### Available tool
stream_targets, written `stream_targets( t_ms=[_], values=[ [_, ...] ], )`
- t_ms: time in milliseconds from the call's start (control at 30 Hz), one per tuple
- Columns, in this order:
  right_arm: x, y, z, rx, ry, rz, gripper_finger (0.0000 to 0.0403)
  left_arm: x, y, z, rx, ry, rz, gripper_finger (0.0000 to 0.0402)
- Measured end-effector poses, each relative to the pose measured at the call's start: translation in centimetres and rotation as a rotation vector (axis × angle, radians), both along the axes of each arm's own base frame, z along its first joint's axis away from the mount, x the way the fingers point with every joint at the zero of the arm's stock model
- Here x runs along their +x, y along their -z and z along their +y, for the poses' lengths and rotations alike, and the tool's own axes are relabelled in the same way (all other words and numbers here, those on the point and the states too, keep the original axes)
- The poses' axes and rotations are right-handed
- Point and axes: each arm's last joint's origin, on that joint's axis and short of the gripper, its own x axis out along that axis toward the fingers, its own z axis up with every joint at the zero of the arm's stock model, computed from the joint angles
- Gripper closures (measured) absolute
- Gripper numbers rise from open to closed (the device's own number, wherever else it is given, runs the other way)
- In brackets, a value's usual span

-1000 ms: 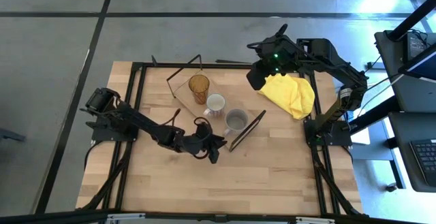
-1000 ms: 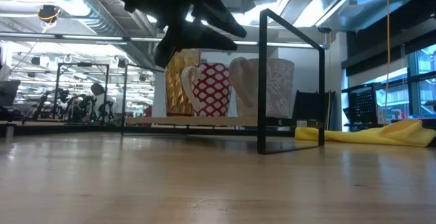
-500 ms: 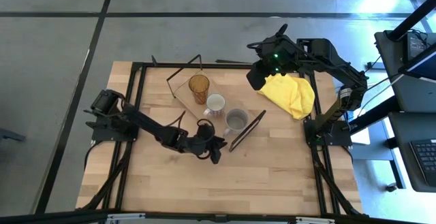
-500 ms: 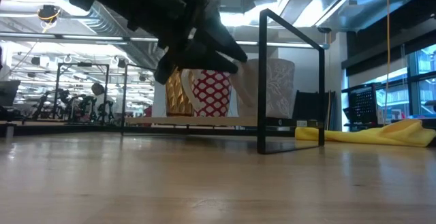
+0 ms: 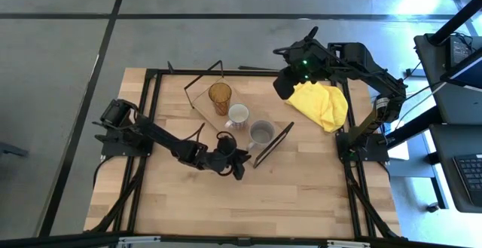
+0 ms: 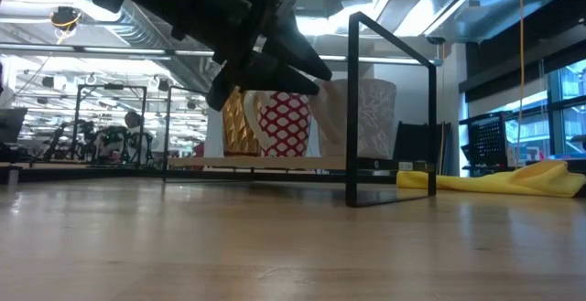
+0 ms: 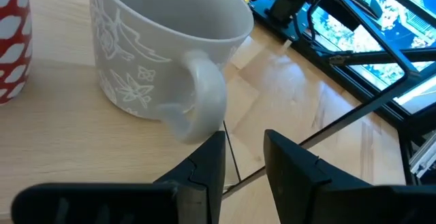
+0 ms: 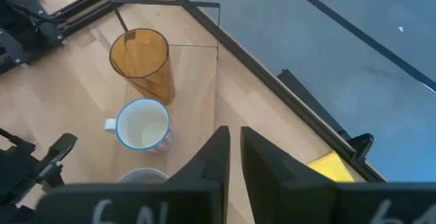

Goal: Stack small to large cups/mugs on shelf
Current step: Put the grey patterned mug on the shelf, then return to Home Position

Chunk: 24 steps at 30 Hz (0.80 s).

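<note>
Three vessels stand in a row on the shelf [image 5: 203, 103], a light-wood board lying diagonally on the surface [image 5: 301, 195] toward its far edge, with black wire frames at both ends; the amber tumbler [image 5: 220, 97] is nearest the far end, the white mug [image 5: 237, 115] with its red-dotted side sits in the middle, and the grey mug [image 5: 261, 133] stands just beside the near frame, its handle turned toward the left jaws; all three are upright and close together.

The left jaws [image 5: 239, 160] hover just off the shelf's near side by the grey mug's handle; the wrist view shows the two fingers [image 7: 208, 166] slightly parted with nothing between them. The right jaws [image 5: 286, 82] wait above the far right part of the surface, over the edge of a yellow cloth [image 5: 320, 103]; their fingers [image 8: 216, 159] are almost closed and empty.
</note>
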Motion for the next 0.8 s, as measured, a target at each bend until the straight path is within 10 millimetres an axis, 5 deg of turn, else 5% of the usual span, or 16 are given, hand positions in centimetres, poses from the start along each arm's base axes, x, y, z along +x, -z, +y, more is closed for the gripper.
stream_targets(
  t_ms=[667, 800],
  values=[
    [-0.2, 0.1, 0.0, 0.001, 0.000, 0.024, 0.0363, -0.5, 0.0, -1.0, -0.004, 0.002, 0.006, 0.0305],
    [-0.1, 0.1, 0.0, -0.017, -0.021, 0.027, 0.0363, -1.1, -1.4, -1.7, -0.010, 0.031, -0.036, 0.0305]
  ],
)
